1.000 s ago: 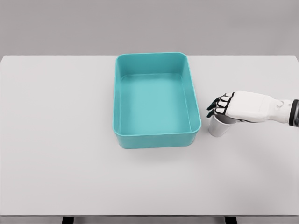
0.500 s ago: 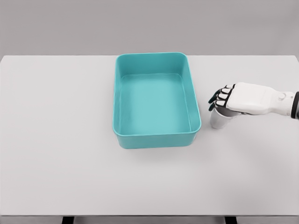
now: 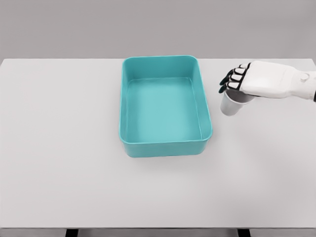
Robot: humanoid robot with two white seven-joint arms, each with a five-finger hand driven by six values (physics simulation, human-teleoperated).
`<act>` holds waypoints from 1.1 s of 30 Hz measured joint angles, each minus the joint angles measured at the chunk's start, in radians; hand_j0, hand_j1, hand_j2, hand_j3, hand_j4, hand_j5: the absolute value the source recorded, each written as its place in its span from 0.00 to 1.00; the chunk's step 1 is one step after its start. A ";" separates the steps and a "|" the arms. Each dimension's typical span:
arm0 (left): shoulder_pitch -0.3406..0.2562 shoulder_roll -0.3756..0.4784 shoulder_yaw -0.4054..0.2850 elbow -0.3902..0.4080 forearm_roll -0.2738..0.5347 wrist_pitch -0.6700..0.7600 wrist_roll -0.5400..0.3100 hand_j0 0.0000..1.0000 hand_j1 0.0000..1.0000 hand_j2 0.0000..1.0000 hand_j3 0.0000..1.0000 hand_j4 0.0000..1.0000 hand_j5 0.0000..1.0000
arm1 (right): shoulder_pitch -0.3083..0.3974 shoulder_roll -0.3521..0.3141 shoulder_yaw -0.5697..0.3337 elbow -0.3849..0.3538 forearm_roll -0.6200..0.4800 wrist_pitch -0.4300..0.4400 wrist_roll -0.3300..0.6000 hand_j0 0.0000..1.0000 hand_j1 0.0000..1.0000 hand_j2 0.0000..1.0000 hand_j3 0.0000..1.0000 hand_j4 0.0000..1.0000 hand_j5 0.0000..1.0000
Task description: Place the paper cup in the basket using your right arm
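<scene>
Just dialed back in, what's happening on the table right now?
The right robot hand is closed over the top of the white paper cup, holding it just right of the teal basket on the white table. The cup is still outside the basket, which looks empty. The left arm is out of view.

Basket [image 3: 165, 143]: teal plastic, smooth, slight sheen. Paper cup [image 3: 229, 105]: white, matt. Counter [image 3: 64, 148]: pale grey, smooth, matt. Robot hand [image 3: 256, 81]: white, smooth shell.
</scene>
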 measured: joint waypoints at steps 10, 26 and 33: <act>0.000 0.000 0.000 0.000 0.000 0.000 0.000 1.00 1.00 1.00 1.00 1.00 1.00 | -0.064 0.008 0.028 0.000 0.000 0.000 0.000 0.53 0.53 0.53 0.53 0.53 0.53; 0.000 0.000 0.000 0.000 0.000 0.000 0.000 1.00 1.00 1.00 1.00 1.00 1.00 | -0.206 0.063 0.109 0.002 -0.005 0.000 0.000 0.51 0.51 0.51 0.51 0.51 0.51; 0.000 0.000 0.000 0.000 0.000 0.000 0.000 1.00 1.00 1.00 1.00 1.00 1.00 | -0.236 0.098 0.127 0.006 -0.006 0.000 0.004 0.50 0.50 0.50 0.50 0.50 0.50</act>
